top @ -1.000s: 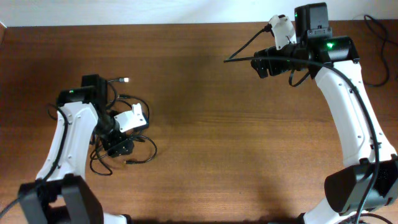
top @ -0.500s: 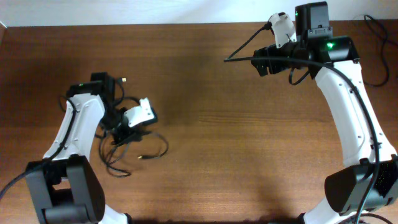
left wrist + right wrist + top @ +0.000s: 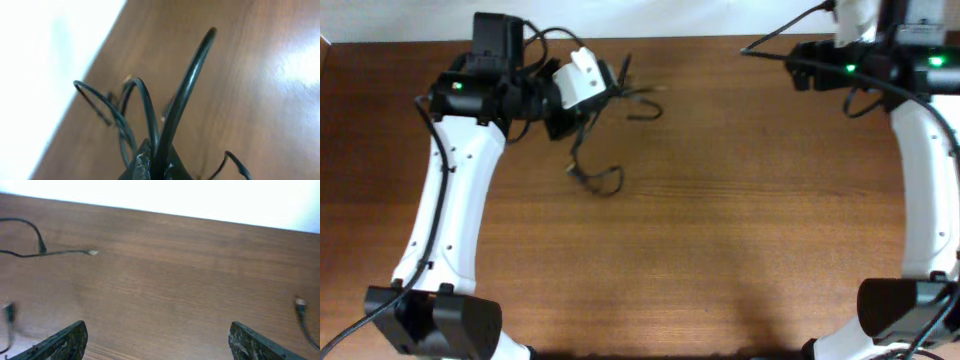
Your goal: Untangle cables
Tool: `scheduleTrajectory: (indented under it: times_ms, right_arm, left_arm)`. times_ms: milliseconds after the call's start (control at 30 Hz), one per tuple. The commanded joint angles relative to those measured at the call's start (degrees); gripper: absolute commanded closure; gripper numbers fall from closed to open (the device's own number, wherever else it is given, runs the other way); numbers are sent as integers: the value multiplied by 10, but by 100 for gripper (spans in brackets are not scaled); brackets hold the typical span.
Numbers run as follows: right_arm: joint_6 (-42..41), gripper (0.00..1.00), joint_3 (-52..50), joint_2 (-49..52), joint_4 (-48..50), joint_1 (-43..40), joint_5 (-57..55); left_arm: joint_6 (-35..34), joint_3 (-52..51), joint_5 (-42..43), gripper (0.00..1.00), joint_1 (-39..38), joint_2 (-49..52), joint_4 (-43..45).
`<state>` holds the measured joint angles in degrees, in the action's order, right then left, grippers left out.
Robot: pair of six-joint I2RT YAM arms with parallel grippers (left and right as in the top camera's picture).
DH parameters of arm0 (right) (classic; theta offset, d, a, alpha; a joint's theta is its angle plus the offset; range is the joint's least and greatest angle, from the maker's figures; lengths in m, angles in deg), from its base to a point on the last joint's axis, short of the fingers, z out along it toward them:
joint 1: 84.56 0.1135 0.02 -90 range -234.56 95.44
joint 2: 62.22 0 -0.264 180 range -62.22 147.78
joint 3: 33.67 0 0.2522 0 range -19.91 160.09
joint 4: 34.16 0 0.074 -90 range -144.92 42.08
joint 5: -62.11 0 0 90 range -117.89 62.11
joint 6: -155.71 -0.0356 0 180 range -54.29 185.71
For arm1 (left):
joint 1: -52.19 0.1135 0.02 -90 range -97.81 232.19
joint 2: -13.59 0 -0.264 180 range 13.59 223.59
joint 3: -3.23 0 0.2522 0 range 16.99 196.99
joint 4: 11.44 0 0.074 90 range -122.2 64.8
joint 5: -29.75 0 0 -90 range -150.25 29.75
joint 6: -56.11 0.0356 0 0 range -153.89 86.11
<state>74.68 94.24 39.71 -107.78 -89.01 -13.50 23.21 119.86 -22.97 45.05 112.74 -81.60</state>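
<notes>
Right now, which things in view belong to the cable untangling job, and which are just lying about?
Part of the job:
- the cables, bunched in the shut left pincer
- the right pincer, open and empty

Just there:
- the thick cord wired to the right arm
- the wooden table

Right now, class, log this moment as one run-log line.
left end effector: shut on cables | right end effector: open, empty | cables: loops trailing from left grip
</notes>
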Motion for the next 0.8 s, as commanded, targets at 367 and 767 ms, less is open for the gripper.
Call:
scheduleTrajectory:
  times_ms: [367,767]
  right_arm:
    - [-5,11,24,-16,-28,-31,2]
    - [-5,11,24,-16,-38,-31,2]
  left_arm:
    - [-89,8,56,100,-91,191,116]
    - [-113,16,63,1,-138,253,135]
